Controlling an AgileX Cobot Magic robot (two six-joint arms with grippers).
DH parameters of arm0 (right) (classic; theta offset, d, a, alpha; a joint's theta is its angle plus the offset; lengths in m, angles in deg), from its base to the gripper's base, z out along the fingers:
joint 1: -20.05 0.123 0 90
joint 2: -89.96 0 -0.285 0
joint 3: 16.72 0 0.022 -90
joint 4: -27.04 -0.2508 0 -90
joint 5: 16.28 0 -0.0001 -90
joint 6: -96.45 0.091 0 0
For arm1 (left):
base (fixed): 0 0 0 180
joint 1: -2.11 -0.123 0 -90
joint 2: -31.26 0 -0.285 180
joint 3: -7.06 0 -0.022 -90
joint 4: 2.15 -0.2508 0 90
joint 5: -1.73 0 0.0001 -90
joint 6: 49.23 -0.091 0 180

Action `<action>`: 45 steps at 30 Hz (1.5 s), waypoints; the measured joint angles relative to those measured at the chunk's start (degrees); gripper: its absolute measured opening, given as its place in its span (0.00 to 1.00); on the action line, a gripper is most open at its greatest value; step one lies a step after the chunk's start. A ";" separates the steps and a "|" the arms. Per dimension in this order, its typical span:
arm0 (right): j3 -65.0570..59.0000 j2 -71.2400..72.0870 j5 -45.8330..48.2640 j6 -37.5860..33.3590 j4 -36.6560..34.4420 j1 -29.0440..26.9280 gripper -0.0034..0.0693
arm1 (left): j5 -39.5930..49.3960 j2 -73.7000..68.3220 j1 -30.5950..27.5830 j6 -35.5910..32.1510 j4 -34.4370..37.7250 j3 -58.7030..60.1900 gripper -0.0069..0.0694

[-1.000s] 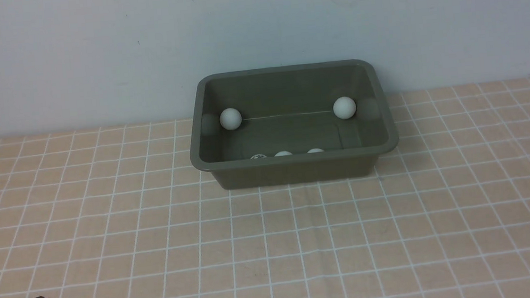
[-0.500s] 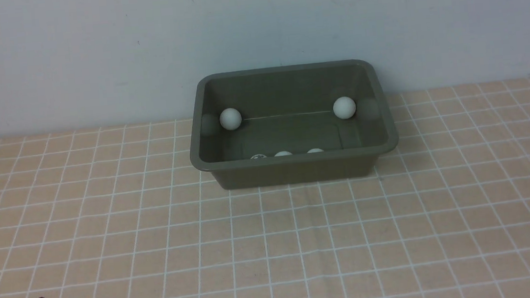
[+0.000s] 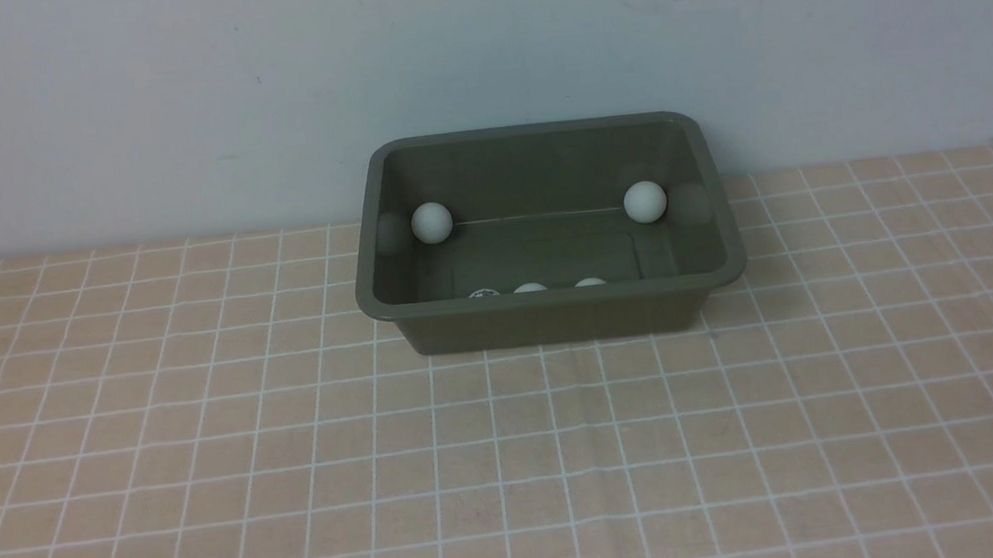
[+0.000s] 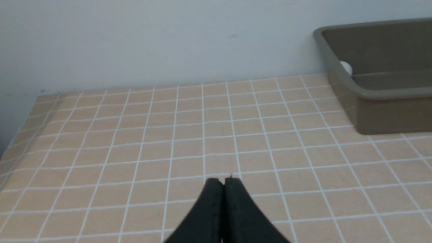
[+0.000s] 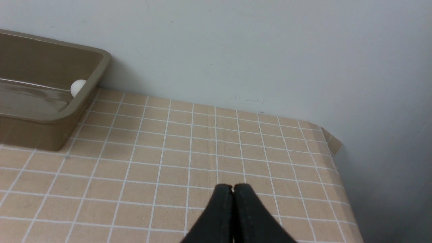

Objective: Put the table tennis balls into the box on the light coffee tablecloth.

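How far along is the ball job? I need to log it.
Looks nearly or fully done: five table tennis balls show in the box; a sixth may hide behind its near wall. None on the tablecloth. Left gripper and right gripper are shut, empty.

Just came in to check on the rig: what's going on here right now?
Nothing is being handled at the moment. The left gripper and right gripper are both shut and empty, hanging above the light coffee tablecloth away from the box. Five table tennis balls show inside the box, two at the far corners and three peeking over the near rim. No ball lies on the cloth in any view.
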 joint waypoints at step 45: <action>-1.61 0.00 -8.09 2.60 -3.70 -11.58 0.02 | -1.65 6.14 -1.78 0.19 0.01 9.92 0.00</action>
